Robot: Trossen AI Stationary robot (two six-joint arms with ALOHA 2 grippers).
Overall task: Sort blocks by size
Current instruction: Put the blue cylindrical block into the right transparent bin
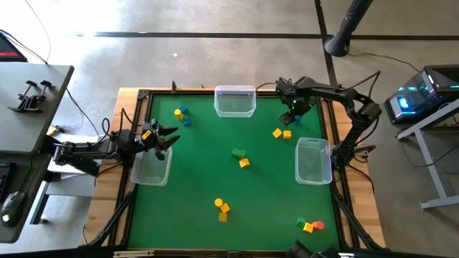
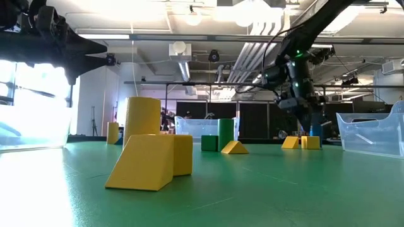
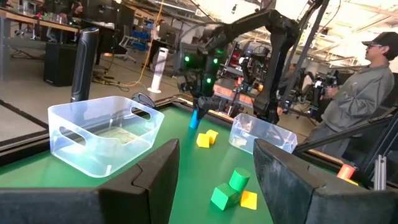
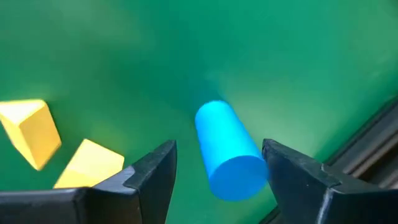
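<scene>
My right gripper point(image 1: 294, 109) hangs near the table's far right corner, pointing down and open. A blue cylinder block point(image 4: 225, 149) stands between its fingers, close to one finger point(image 4: 292, 174); I cannot tell whether they touch. The cylinder point(image 3: 194, 118) also shows in the left wrist view, under that gripper. Two yellow blocks point(image 1: 282, 133) lie just beside it. Other blocks lie in small groups: yellow and blue point(image 1: 181, 115), green and yellow point(image 1: 240, 156), yellow and orange point(image 1: 221, 208), green, yellow and red point(image 1: 308, 225). My left gripper point(image 1: 168, 137) waits open at the left edge.
Three clear bins stand on the green mat: one at the far edge point(image 1: 234, 100), one at the right point(image 1: 313, 160), one at the left point(image 1: 150, 168) under my left gripper. The mat's raised black frame point(image 4: 367, 149) runs close by the cylinder. A person point(image 3: 367, 81) stands beyond the table.
</scene>
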